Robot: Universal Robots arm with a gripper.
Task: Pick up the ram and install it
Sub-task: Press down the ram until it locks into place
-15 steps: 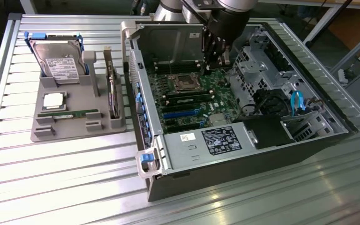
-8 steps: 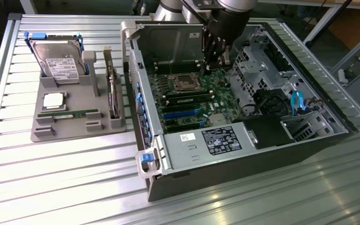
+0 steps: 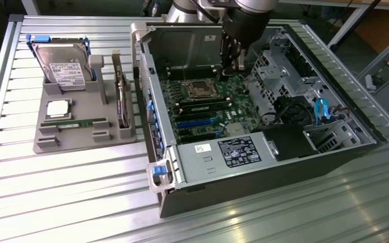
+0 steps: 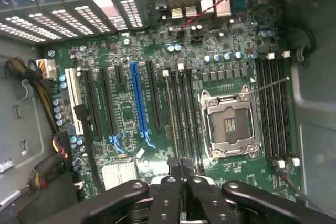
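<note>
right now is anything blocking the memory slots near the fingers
Nothing visible covers the slots beside the socket, close to the shut fingers. A thin pale strand lies across the other slots on the socket's far side.

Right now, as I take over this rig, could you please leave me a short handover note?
Claw: shut, low over the motherboard inside the open case; no held thing discernible.
Ram: one ram stick lies in the gray tray; a second ram stick appears seated in a slot beside the processor socket.
Done: apparently one insertion.
Left: full seating unconfirmed.
</note>
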